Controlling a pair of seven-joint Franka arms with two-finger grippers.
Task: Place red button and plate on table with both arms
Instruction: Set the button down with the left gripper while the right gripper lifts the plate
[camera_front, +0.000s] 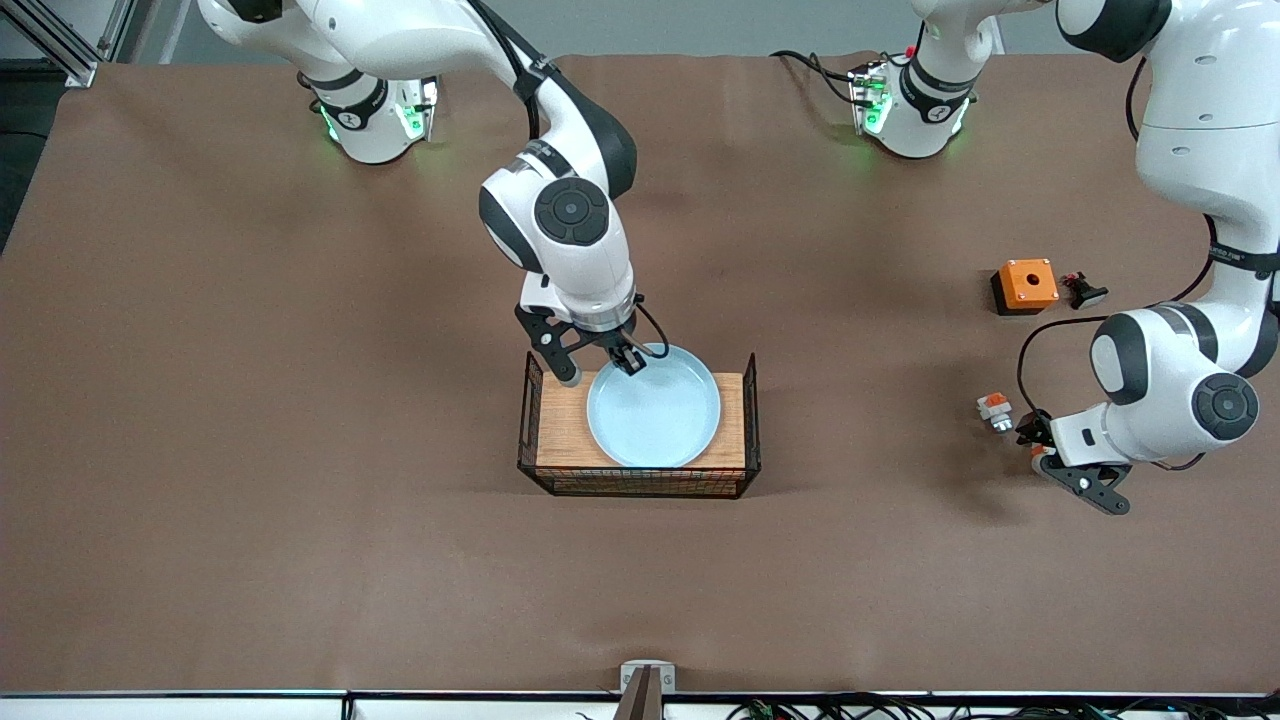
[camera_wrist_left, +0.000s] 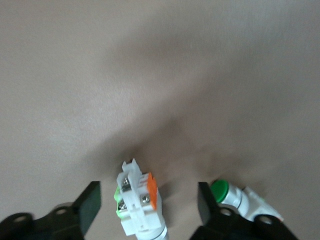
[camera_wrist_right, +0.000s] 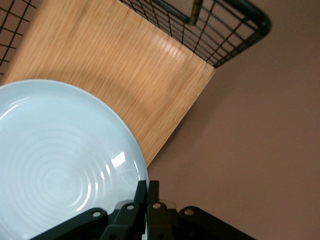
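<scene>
Brown matte sheeting covers the table (camera_front: 300, 500), wide and bare around the rack. On the small wood-topped black wire rack (camera_front: 640, 478) lies the round pale-blue plate (camera_front: 655, 420), glossy, faintly ringed, its raised rim pinched in my right gripper (camera_front: 628, 362) at the edge toward the arm bases.

My left gripper (camera_wrist_left: 148, 207) stands spread wide, low over the sheeting at the left arm's end, the small white red button (camera_wrist_left: 137, 200) lying loose between its fingers. Nearby rest an orange box (camera_front: 1025, 285) and a black push-button (camera_front: 1084, 291).
</scene>
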